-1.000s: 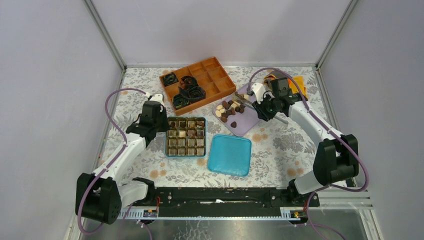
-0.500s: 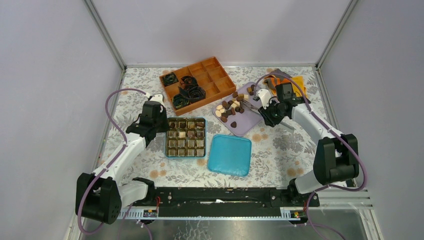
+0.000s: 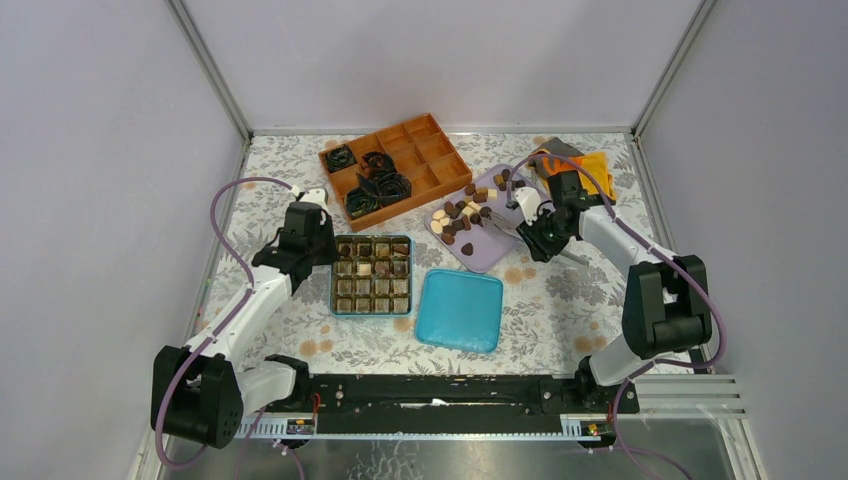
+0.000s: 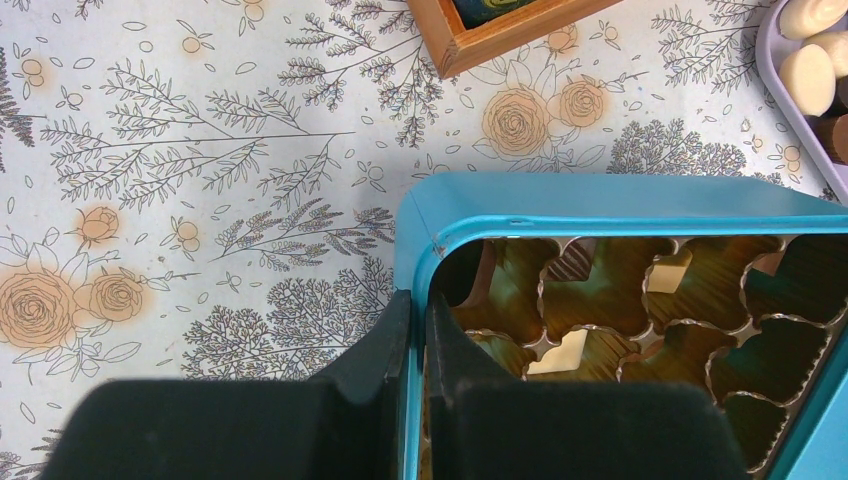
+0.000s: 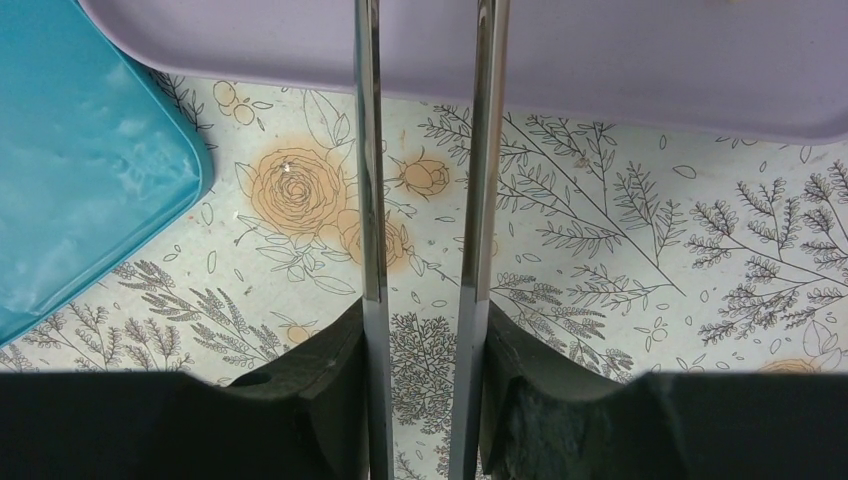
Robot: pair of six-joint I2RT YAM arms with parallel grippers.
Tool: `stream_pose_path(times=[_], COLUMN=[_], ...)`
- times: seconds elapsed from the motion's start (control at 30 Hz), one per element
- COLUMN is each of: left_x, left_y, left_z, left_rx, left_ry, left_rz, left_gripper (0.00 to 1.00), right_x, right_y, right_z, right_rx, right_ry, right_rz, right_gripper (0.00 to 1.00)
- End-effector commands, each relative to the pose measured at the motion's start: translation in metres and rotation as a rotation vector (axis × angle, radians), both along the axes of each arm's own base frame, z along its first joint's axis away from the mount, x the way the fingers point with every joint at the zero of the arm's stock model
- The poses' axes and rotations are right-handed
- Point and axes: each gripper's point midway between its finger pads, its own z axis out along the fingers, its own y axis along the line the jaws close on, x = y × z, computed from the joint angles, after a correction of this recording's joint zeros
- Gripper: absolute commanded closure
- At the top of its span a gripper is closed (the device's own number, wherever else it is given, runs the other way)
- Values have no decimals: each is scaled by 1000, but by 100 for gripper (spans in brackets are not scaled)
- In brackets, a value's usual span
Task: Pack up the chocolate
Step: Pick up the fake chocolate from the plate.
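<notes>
Loose chocolate (image 3: pixel 462 212) in dark, mid-brown and cream pieces lies on a lilac tray (image 3: pixel 490 250). More pieces sit in the gold cups of a blue tin (image 3: pixel 372 274). My left gripper (image 3: pixel 318 245) is shut on the tin's left wall; the left wrist view shows its fingers (image 4: pixel 420 310) pinching the blue rim (image 4: pixel 600 200), with a cream piece (image 4: pixel 562 352) inside. My right gripper (image 3: pixel 535 235) holds metal tongs (image 5: pixel 372 150) by the tray's near right edge. The tong blades reach over the tray (image 5: pixel 600 60); their tips are out of the wrist view.
The tin's blue lid (image 3: pixel 460 310) lies in front of the tray, also at the left of the right wrist view (image 5: pixel 80 180). An orange wooden divider box (image 3: pixel 395 165) with black paper cups stands at the back. An orange cloth (image 3: pixel 595 165) lies back right.
My right gripper has drawn back from over the chocolate pile toward the tray's near right edge, tongs with it. The left arm and tin have not moved.
</notes>
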Motion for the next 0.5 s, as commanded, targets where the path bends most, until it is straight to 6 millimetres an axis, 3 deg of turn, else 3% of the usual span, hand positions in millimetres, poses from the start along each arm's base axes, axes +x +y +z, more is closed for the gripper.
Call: stream_pose_path(times=[0.0,0.47], left_x=[18,18], left_y=[-7,-9], left_z=[29,27], left_rx=[-46,-52], left_ry=[-96,-88], left_rz=[5,0], left_gripper=[100,100], right_x=[10,15], right_y=[-2,3], right_z=[9,2], right_rx=[5,27], right_ry=[-27,-10], right_rz=[-22,-44], right_gripper=[58,54])
